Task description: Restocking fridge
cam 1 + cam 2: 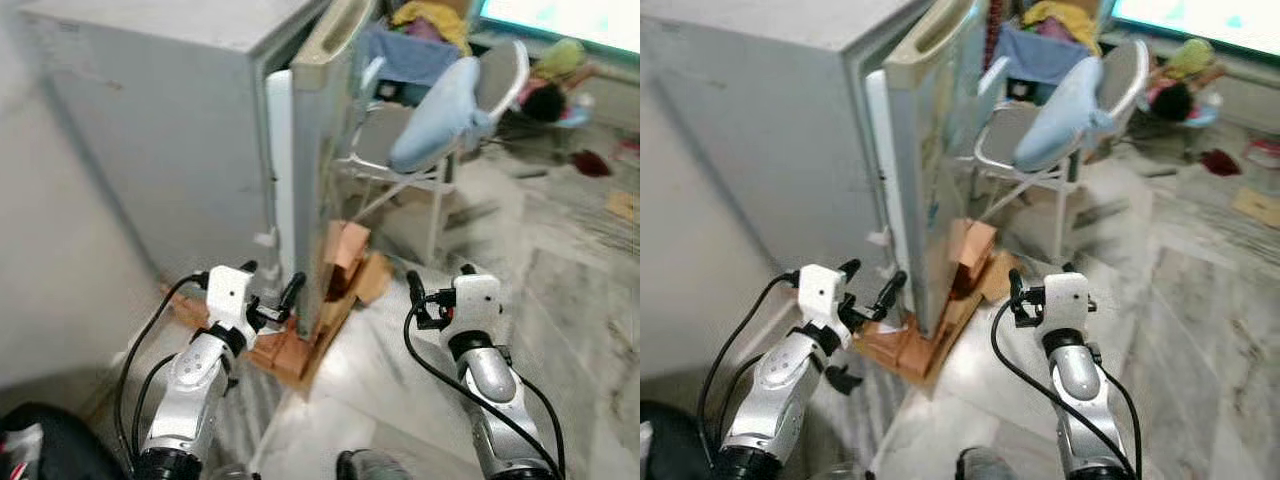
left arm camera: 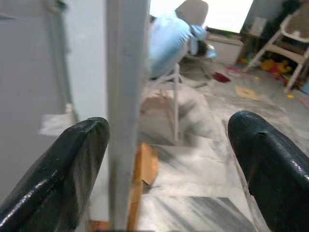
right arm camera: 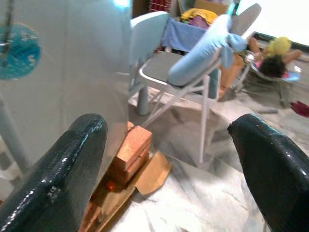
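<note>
Both grippers raised low before fridge (image 1: 180, 130): left gripper (image 1: 268, 283) fingers spread, in front of lower edge of fridge door (image 1: 315, 180), which stands slightly ajar; right gripper (image 1: 440, 283) fingers spread, holding nothing, just right of door, near bricks (image 1: 345, 250) on cardboard (image 1: 300, 355), chair (image 1: 420, 140) beyond.

My head views look down over both arms at the fridge (image 1: 180, 130); both wrist views look close past my fingers (image 2: 63, 174), sharing the chair (image 3: 193, 72).
</note>
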`<state>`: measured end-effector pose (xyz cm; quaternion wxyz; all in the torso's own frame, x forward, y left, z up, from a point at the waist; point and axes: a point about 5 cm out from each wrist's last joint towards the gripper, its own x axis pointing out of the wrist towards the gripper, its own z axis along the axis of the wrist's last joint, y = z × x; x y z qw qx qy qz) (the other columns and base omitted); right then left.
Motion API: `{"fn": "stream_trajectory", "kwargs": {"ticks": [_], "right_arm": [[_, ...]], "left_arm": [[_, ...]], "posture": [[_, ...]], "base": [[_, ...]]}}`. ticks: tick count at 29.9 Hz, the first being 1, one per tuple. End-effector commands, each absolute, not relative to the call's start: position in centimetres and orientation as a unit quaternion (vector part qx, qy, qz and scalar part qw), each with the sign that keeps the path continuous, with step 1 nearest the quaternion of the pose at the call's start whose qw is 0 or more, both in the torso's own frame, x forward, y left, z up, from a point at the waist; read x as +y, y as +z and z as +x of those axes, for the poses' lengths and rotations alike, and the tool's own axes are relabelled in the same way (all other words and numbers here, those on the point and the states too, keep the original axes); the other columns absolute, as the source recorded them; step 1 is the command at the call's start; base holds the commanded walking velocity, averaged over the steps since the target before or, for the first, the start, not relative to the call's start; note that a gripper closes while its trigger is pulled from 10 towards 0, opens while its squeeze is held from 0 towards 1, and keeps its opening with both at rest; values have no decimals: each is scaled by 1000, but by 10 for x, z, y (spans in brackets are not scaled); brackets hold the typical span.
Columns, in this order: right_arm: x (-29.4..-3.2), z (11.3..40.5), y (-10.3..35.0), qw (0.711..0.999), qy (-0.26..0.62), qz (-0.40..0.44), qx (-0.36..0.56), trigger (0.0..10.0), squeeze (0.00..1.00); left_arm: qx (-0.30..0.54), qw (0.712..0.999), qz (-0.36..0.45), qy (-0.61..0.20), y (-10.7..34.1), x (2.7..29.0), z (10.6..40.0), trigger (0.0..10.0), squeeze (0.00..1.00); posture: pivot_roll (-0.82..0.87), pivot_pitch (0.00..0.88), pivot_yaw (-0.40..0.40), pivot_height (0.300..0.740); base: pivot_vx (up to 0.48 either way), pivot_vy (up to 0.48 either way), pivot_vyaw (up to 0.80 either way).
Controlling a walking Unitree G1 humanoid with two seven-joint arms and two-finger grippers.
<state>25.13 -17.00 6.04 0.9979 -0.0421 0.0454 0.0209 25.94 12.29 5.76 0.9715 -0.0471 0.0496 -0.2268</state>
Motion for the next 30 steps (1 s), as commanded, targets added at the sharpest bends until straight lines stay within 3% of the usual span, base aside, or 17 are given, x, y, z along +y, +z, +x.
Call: {"fn": "stream_trajectory", "kwargs": {"ticks": [1,13,20,30], "right_arm": [[-171,252,62,998,19,-44,45,10000,0],[-171,253,63,998,22,-45,45,10000,0],[-171,254,64,998,23,-46,43,10000,0],[-174,251,66,998,18,-49,42,10000,0]], "left_arm": [[46,971,-49,-231,61,124,259,10000,0],[41,972,-54,-225,62,123,263,10000,0],[18,988,-29,-152,68,136,280,10000,0],[-3,995,-25,-101,77,147,302,10000,0]], "posture": [[-19,17,-26,740],[-25,17,-32,740],[-33,22,-39,740],[-58,27,-36,740]], "base": [[0,0,-800],[0,0,-800],[0,0,-783],[0,0,0]]}}
